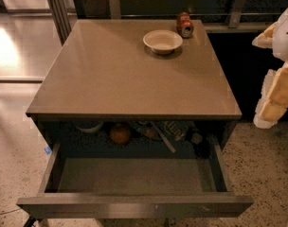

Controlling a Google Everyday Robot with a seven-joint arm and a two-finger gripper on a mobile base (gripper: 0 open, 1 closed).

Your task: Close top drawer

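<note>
1. The top drawer [134,205] stands pulled open across the frame's lower edge, its front running left to right.
2. The tool [271,103] hangs at the right edge, above that front; it is open.
3. We judge it must push toward the bench [111,74].

Office-type interior, terrazzo floor [265,174], glass partition [21,37], end effector [267,118] far right

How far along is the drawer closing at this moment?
Done: nothing yet; the top drawer stands pulled far out of the cabinet. In hand: nothing; the gripper hangs off the cabinet's right side, apart from the drawer. Left: bring the gripper to the drawer front and push it fully in.
</note>
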